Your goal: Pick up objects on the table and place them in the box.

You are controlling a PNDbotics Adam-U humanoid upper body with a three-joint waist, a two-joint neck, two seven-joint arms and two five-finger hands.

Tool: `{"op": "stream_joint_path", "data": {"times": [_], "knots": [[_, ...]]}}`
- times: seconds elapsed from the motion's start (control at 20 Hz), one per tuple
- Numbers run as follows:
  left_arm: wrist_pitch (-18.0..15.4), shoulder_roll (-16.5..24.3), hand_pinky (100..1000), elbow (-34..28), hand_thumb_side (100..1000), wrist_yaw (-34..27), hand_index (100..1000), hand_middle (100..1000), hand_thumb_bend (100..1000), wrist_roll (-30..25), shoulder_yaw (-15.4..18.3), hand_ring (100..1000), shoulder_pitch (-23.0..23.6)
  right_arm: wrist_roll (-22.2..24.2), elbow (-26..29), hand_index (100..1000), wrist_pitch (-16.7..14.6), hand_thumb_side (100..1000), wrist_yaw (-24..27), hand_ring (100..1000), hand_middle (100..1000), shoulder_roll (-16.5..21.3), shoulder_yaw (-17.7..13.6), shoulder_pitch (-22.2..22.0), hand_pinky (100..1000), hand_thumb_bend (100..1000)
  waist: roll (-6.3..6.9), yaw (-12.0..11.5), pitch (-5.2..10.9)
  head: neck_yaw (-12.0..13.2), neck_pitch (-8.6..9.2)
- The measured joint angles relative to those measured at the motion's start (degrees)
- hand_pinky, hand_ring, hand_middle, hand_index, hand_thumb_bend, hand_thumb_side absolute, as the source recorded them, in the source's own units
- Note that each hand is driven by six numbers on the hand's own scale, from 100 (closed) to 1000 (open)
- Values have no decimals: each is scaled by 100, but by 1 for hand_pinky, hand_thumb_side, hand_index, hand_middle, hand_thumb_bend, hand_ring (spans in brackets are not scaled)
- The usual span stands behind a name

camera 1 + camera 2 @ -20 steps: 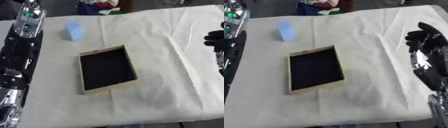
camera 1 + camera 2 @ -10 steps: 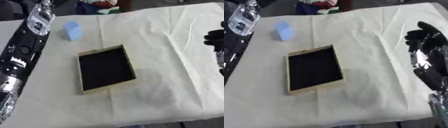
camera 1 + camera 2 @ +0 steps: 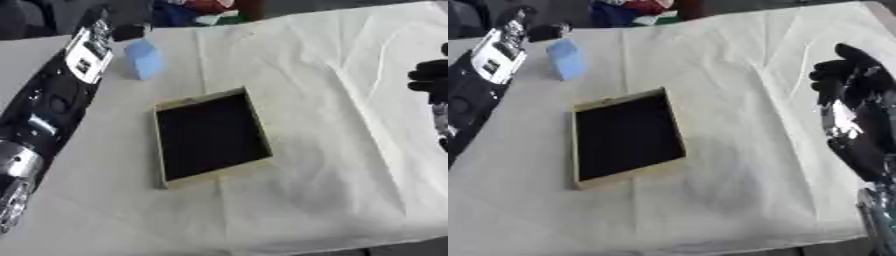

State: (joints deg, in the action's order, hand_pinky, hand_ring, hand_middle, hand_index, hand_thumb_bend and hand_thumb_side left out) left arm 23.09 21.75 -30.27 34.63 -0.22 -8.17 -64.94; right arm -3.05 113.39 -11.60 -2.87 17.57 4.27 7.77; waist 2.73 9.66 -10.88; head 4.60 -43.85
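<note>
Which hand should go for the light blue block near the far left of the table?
Left. The left arm's hand reaches up beside the light blue block; the right hand hovers far across the cream cloth.

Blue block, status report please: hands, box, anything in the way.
Blue block on the cloth, far left, untouched. Left hand beside it, fingers unclear. Right hand idle at right edge, fingers open, empty. Box empty, path clear.
</note>
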Motion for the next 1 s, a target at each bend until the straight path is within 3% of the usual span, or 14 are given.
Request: {"op": "stream_joint_path", "data": {"times": [0.25,0.5,0.75,0.8,1.0], "knots": [[-458,40,853,479,452,418,944,834,608,-321,-2,827,-279,2,0,894,1,499,0,728,685,0,0,2,715,100,1,14,3,0,0],[-919,46,848,605,470,876,943,828,625,-444,174,821,-315,2,0,894,1,499,0,729,685,0,0,2,715,100,1,15,14,-1,0],[-1171,73,841,623,491,1343,942,824,628,-355,402,817,-291,2,0,894,1,499,1,729,685,0,0,1,715,100,-4,17,14,-8,0],[-1195,74,836,613,528,1436,944,830,699,-342,450,818,-283,2,0,895,1,499,1,729,685,0,0,1,716,100,-4,17,14,-12,0],[-1301,81,834,519,537,1803,947,831,773,-275,704,819,-266,3,0,895,0,498,1,729,685,0,-1,-7,716,100,-44,15,18,-16,0]]}}
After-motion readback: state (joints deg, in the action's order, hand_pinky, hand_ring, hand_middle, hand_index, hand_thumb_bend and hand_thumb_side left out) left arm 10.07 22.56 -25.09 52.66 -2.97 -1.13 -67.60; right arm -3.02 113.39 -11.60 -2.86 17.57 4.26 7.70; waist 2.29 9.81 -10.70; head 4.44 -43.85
